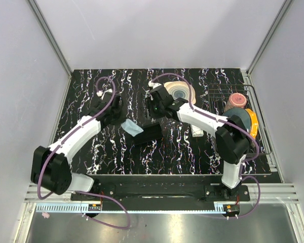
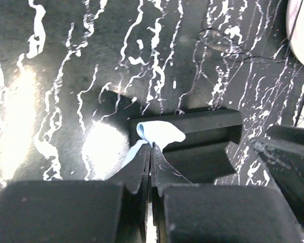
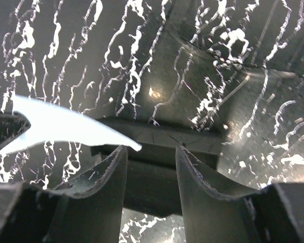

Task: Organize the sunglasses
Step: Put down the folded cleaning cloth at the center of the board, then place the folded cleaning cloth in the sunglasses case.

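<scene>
Left claw: the left claw [image 2: 151,147] is clenched on a corner of a pale blue cloth [image 2: 161,132], which it holds just in front of its tips, over the near edge of the black case [image 2: 205,132].
Right claw: the right claw [image 3: 151,151] is released. Its jaws stand apart with nothing between them, and the dark case shows through the gap directly ahead.
Sunglasses: the sunglasses [image 2: 216,37] lie on the marbled table [image 2: 66,61], past the far side of the case from the left claw. They are apart from the case and close to the rim of a white plate [image 2: 303,30]. From the overhead view they cannot be made out under the right arm.
Step in hand: most likely readying the case. The cloth is lifted out of the way by one arm while the other hangs over the case, which appears to lie open.
Next move calls for: probably the free right claw swinging away from the case to the glasses. It needs a light pinch on the thin frame or bridge, not the lenses, and then a level carry back into the case, with the cloth kept clear by the left claw.
Writing: no brand, label or lettering can be read on the case, cloth or glasses.
</scene>
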Controlling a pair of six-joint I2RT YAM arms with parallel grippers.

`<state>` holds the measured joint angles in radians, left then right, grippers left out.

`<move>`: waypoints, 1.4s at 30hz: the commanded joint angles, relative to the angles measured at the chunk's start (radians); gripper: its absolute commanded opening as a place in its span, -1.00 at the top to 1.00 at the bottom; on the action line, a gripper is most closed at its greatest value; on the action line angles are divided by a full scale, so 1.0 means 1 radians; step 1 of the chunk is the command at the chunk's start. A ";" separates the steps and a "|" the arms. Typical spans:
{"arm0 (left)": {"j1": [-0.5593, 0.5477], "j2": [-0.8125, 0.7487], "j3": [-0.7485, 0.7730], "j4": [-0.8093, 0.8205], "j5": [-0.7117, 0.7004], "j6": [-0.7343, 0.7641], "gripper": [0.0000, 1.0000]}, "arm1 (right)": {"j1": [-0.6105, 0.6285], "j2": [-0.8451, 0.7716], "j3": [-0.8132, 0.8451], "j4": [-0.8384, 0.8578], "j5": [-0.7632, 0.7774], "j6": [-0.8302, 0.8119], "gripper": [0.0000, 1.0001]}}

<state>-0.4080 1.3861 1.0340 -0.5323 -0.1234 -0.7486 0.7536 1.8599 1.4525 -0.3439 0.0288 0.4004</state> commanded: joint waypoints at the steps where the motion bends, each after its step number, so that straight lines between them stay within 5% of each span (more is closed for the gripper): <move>1: 0.046 -0.088 -0.055 -0.064 0.010 0.025 1.00 | 0.001 0.064 0.100 -0.001 -0.090 -0.026 0.01; 14: 0.314 -0.087 -0.187 -0.189 -0.104 -0.035 1.00 | 0.066 0.303 0.354 -0.038 -0.182 -0.060 -0.05; 24: 0.340 -0.044 -0.244 -0.210 -0.113 -0.058 1.00 | 0.113 0.438 0.525 -0.139 -0.228 -0.100 -0.11; 42: 0.365 -0.038 -0.270 -0.209 -0.121 -0.034 1.00 | 0.251 0.562 0.611 -0.236 -0.034 -0.058 0.11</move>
<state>-0.0544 1.3586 0.7750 -0.7483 -0.2169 -0.7929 1.0088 2.3951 2.0056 -0.5507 -0.0971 0.3302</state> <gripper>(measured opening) 0.018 0.466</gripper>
